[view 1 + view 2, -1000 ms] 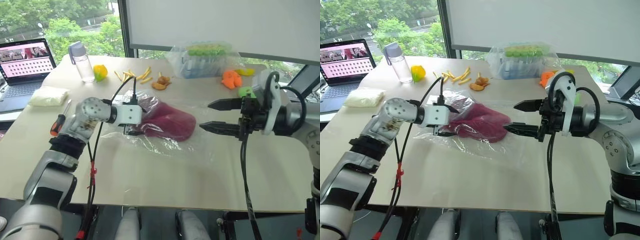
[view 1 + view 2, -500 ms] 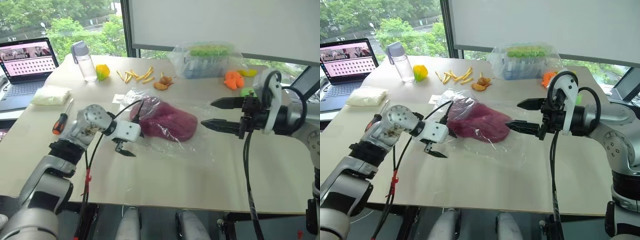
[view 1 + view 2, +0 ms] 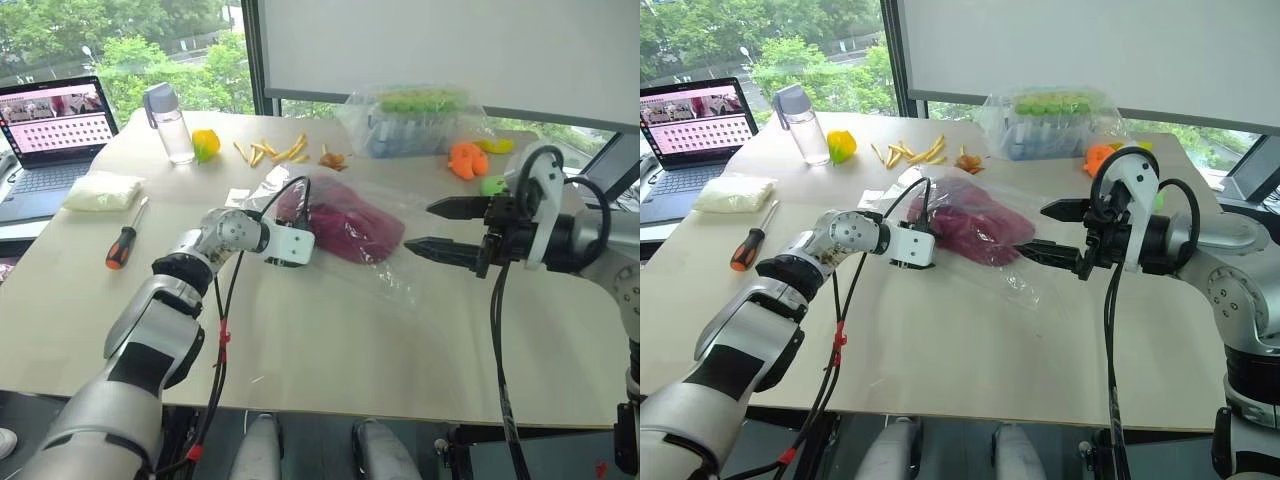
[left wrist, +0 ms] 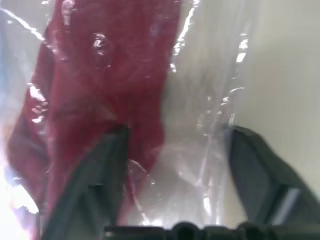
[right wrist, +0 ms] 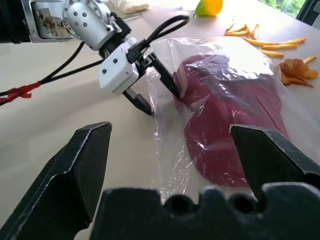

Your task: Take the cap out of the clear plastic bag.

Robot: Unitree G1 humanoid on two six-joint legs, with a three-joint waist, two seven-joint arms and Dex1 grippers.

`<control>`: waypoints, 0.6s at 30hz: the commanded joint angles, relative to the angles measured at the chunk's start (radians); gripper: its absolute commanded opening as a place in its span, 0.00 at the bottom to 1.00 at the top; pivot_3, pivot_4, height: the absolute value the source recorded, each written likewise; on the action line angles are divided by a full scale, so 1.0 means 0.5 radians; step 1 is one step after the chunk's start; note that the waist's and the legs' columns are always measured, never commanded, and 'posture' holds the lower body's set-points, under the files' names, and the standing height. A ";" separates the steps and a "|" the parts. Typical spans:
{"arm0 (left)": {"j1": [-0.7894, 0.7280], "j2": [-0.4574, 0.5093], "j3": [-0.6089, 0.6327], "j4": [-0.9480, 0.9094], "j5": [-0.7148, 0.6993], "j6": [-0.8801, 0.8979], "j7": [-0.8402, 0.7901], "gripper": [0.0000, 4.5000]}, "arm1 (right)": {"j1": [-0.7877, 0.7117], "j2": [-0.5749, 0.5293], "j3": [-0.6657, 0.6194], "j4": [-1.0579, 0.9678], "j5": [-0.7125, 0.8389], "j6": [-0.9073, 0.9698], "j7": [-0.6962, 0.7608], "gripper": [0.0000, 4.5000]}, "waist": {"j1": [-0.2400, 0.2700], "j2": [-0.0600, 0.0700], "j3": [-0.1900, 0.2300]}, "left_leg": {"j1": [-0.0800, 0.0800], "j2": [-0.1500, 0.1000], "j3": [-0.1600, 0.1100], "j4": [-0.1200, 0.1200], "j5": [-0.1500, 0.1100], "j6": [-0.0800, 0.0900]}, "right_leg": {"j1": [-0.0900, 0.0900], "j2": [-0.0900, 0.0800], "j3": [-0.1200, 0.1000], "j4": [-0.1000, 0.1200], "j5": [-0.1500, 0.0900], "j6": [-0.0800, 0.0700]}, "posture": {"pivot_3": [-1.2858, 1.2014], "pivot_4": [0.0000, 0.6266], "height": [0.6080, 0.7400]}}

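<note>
The dark red cap (image 3: 352, 226) lies inside the clear plastic bag (image 3: 392, 272) in the middle of the table. My left gripper (image 5: 163, 103) is pressed into the bag's left edge. Its fingers are apart, and crinkled plastic and the cap's near side lie between them in the left wrist view (image 4: 177, 131). The plastic is bunched and lifted there. My right gripper (image 3: 440, 225) hovers open above the table, just right of the bag, pointing at it with nothing between its fingers.
A laptop (image 3: 55, 125), a water bottle (image 3: 168, 125), a white packet (image 3: 97, 190) and a screwdriver (image 3: 120, 245) sit at the left. Fries (image 3: 275, 152), a wrapped tray of green items (image 3: 420, 120) and an orange plush (image 3: 463, 158) lie behind the bag.
My left gripper dropped back to the table, then pushed forward and right into the bag's edge, its fingers closer together. Bag and cap shifted slightly away and right. The right gripper stayed put.
</note>
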State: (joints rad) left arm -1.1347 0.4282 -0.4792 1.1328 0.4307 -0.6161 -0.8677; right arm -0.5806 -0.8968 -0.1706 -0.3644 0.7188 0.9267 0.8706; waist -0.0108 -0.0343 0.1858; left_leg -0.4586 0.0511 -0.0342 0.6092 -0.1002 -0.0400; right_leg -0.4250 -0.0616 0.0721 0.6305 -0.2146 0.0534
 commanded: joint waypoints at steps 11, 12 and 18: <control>0.372 0.004 -0.009 -0.555 -0.558 -0.235 -1.114 0.03 | -0.053 -0.010 -0.007 0.000 -0.070 -0.117 -0.007 1.00 | -0.001 0.001 -0.001 | -0.001 0.000 0.000 -0.004 0.001 0.001 | -0.001 0.000 0.000 -0.001 -0.001 -0.004 | 0.52 0.24 1.00; 0.438 0.068 -0.019 -0.672 -0.604 -0.159 -1.230 0.03 | -0.060 -0.005 0.004 0.011 -0.079 -0.128 -0.001 1.00 | -0.005 0.001 -0.001 | -0.001 0.000 0.000 -0.004 0.001 0.001 | -0.001 0.000 0.000 -0.001 -0.001 -0.004 | 0.52 0.24 1.00; 0.382 0.469 -0.101 -0.356 -0.213 -0.119 -1.025 0.03 | -0.133 0.035 0.101 0.104 -0.130 -0.208 0.040 1.00 | -0.075 0.001 -0.003 | 0.012 0.002 0.000 -0.005 0.001 0.002 | 0.004 0.002 0.000 0.006 -0.003 -0.006 | 0.52 0.24 1.00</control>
State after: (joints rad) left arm -0.9448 0.5922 -0.4820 0.8272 0.1593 -0.6845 -1.4316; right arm -0.6183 -0.8810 -0.1123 -0.3086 0.6618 0.8615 0.8815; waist -0.0482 -0.0337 0.1846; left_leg -0.4480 0.0523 -0.0343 0.6069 -0.1000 -0.0392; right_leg -0.4199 -0.0607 0.0723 0.6344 -0.2160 0.0499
